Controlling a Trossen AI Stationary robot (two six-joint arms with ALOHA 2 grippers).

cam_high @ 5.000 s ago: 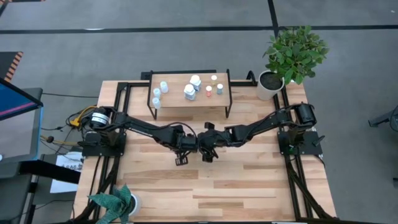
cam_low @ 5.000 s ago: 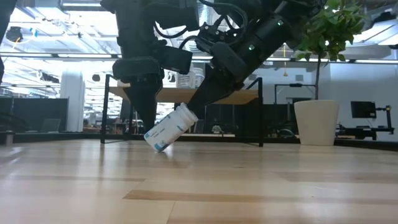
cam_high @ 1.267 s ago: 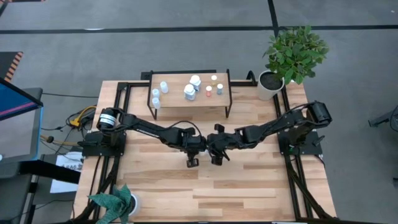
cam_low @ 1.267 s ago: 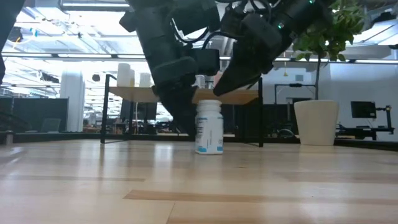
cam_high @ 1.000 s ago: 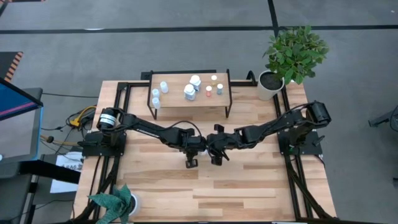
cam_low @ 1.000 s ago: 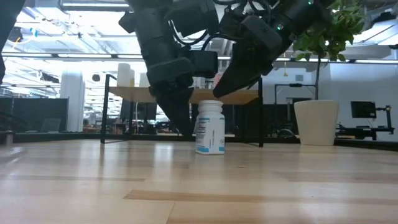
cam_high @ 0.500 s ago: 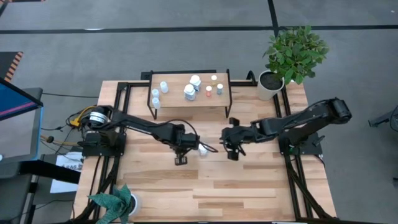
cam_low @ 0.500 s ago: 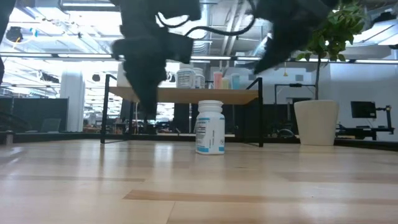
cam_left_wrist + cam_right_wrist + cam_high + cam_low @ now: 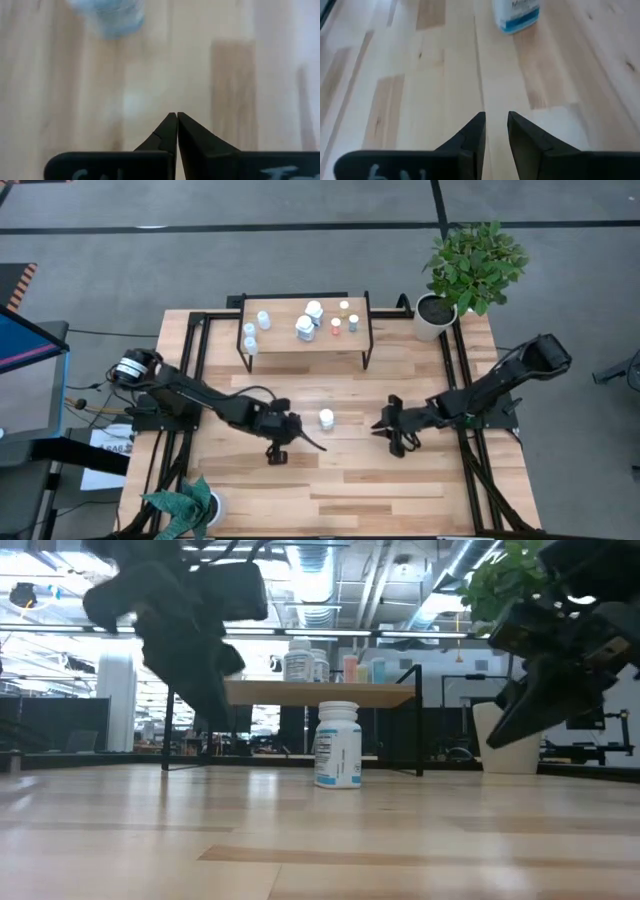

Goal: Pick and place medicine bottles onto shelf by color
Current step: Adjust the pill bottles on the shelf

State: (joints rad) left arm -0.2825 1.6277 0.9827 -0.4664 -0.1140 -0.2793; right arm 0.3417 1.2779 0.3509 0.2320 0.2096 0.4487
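Note:
One white medicine bottle with a blue-banded label [image 9: 326, 418] [image 9: 338, 745] stands upright on its base in the middle of the wooden table. No gripper touches it. My left gripper [image 9: 303, 437] [image 9: 176, 116] is shut, to the bottle's left. My right gripper [image 9: 378, 426] [image 9: 495, 117] hovers to the bottle's right, fingers slightly apart with nothing between them. The bottle shows ahead of both grippers in the wrist views [image 9: 112, 15] [image 9: 516, 15]. The shelf [image 9: 285, 339] [image 9: 320, 692] stands at the table's far side with several small bottles [image 9: 305, 326] on its top.
A potted plant in a white pot [image 9: 433, 315] [image 9: 508, 735] stands at the table's far right corner. Another plant [image 9: 185, 505] sits at the near left corner. Bare wood lies around the lone bottle and along the near half of the table.
Both grippers stood close around the bottle and have drawn away from it. My left gripper has gone toward the table's left and near edges. My right gripper has gone toward the right edge and sunk lower. The bottle was tilted and now stands upright.

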